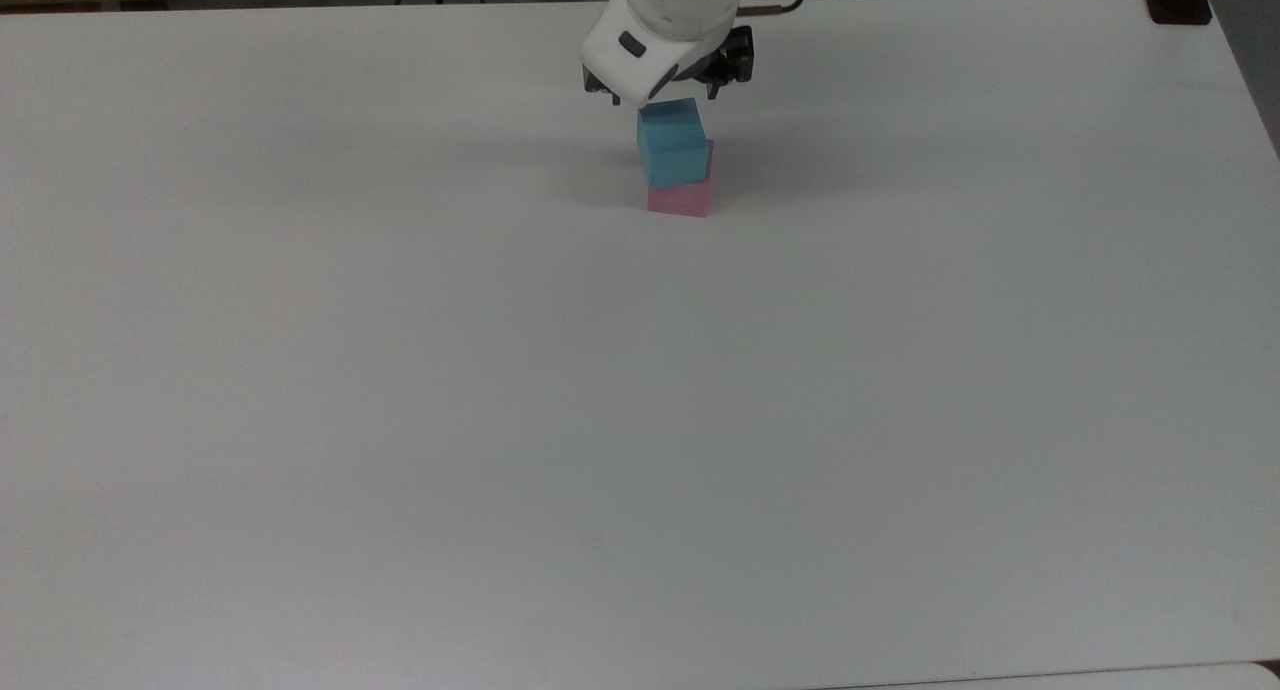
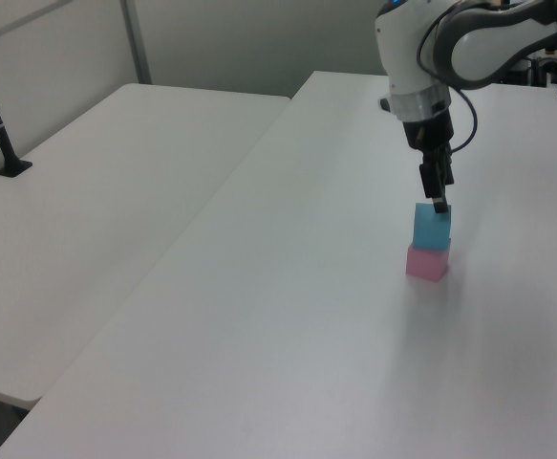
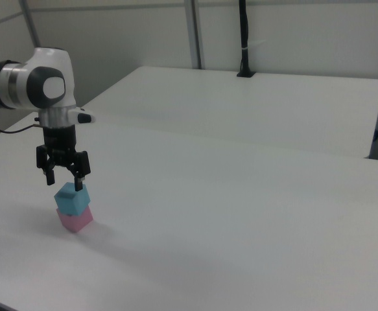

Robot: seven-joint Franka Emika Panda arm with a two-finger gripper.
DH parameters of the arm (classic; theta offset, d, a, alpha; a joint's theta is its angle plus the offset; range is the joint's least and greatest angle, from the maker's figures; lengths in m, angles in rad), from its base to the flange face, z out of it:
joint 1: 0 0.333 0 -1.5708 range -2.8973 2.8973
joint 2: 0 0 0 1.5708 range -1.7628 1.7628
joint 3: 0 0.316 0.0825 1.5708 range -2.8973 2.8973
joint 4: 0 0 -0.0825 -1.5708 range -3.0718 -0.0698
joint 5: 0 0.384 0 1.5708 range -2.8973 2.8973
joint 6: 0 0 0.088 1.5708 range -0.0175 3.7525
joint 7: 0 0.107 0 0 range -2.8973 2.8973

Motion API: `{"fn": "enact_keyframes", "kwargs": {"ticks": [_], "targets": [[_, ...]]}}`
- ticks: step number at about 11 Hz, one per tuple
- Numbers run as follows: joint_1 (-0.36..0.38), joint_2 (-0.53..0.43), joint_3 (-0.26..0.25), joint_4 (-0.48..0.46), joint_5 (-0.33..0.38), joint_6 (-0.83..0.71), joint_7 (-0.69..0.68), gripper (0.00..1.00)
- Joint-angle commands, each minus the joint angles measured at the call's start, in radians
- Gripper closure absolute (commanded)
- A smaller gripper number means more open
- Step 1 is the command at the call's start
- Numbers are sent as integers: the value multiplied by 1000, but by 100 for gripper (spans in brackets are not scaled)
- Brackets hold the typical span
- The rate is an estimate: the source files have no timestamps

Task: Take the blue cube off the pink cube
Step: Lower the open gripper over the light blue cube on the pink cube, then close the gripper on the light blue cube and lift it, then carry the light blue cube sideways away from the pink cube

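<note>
The gripper (image 3: 63, 183) is held spread wide, nothing gripped, its two fingers pointing down and hanging just above the blue cube (image 3: 70, 198). In the right view the fingertips are seen at either side of the cube's upper edge, apart from it; in the left view one finger (image 2: 438, 189) ends right at the cube's top face (image 2: 432, 226). From the top view the gripper (image 1: 665, 98) is seen just beyond the cube's far edge (image 1: 672, 144), its white body partly over it.

The blue cube is stacked on the pink cube (image 3: 74, 220), turned a little relative to it so that a strip of pink shows at one side (image 1: 680, 199). Both rest on the white table (image 1: 640, 420), with the pink cube directly on the surface (image 2: 426, 262).

The task is judged to be at its approach stage: no grasp has been made and the stack is intact. What is left is for the fingers to be lowered around the blue cube, closed on it, and the cube lifted away and set down beside the pink cube.
</note>
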Motion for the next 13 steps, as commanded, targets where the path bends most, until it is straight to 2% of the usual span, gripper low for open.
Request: {"fn": "enact_keyframes", "kwargs": {"ticks": [1,3,5,6,7,10,13], "targets": [[33,45,-3,-11,16,79,77,0],[35,67,-1,-11,16,87,85,0],[53,79,0,-5,16,85,85,20],[52,79,0,0,14,82,78,36],[44,73,0,20,14,70,64,46],[-45,53,-6,125,14,-58,-54,49],[-193,28,-12,149,4,-91,-278,49]]}}
